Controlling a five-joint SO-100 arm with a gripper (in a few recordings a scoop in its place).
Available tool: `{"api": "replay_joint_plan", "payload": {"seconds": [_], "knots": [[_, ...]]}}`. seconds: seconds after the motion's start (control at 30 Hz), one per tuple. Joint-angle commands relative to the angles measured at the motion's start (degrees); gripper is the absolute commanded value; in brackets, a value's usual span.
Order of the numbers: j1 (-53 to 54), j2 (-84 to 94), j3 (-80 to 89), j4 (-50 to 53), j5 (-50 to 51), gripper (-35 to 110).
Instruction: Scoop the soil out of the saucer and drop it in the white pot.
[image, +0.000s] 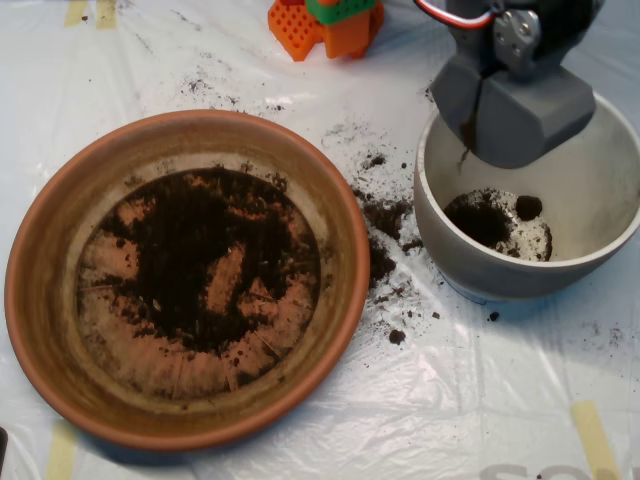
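Terracotta is showing through in patches on the floor of the saucer (40, 290), so I am judging the job to be partly done. The soil (195, 255) left in the dish is lying as a thin, ragged dark layer over the ridged bottom, thickest toward the middle and upper part, with pale-stained rings bare around its edge. That remainder is what I am still needing to lift out, and being so thin it is probably going to take several shallow passes.

I am holding my scoop (500, 120) over the white pot (440, 215), toward its upper rim, with the two grey shells meeting along a dark seam, so they are looking closed together or very nearly so. A thin dark strand is hanging from the seam, and I cannot tell whether any earth is left inside.

The pot is sitting to the right of the saucer, close beside it but not touching. Inside, a small dark heap with one rounder clump is lying on the bottom; most of the cream wall is staying clean, so the pot is far from full.

Spilled crumbs (385, 225) are lying scattered on the plastic sheet (300, 440) between the two containers. Orange blocks (325, 25) are standing at the top edge.
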Motion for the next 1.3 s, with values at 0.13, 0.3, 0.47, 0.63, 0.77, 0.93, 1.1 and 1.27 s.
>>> {"api": "replay_joint_plan", "payload": {"seconds": [0.13, 0.3, 0.47, 0.63, 0.77, 0.93, 1.1, 1.27], "knots": [[-2.29, -0.35, -7.82, 2.20, -1.49, 20], [-2.64, 0.09, -7.38, 2.37, -1.67, 22], [-3.34, 1.58, -4.31, 2.37, -2.11, 28], [-3.87, 3.08, -1.67, 2.37, -2.02, 29], [-4.04, 5.80, 3.08, 0.79, -2.11, 28], [-3.52, 8.09, 4.48, 0.18, -1.85, 29], [-1.14, 9.67, 3.78, 0.00, -0.88, 32], [3.34, 11.43, 2.11, 0.18, 0.79, 35]]}}
